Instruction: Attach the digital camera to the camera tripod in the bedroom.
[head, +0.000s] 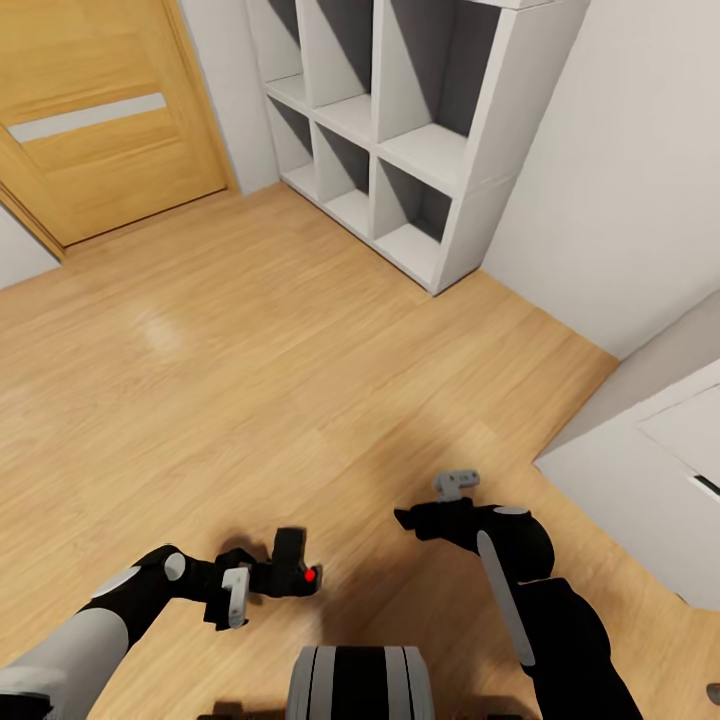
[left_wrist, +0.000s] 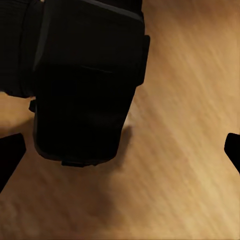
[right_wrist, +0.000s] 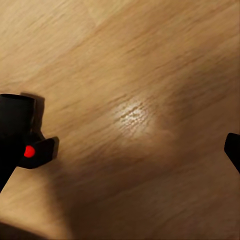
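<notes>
The digital camera (head: 293, 567), black with a red button, lies on the wood floor at the end of my left arm. My left gripper (head: 262, 582) does not hold it. In the left wrist view the camera's dark body (left_wrist: 87, 85) looms close, casting a shadow on the floor, and the left gripper (left_wrist: 120, 152) has its fingertips (left_wrist: 10, 155) wide apart at the frame edges. My right gripper (head: 405, 519) is open and empty, a short way right of the camera. The right wrist view catches the camera (right_wrist: 20, 135) beside the right gripper (right_wrist: 120, 160). The camera tripod is out of view.
An oak door (head: 95, 110) stands at the far left. A white cubby shelf (head: 420, 150) lines the far wall. A white cabinet (head: 650, 480) juts in at the right. Light wood floor (head: 250, 340) stretches ahead between them.
</notes>
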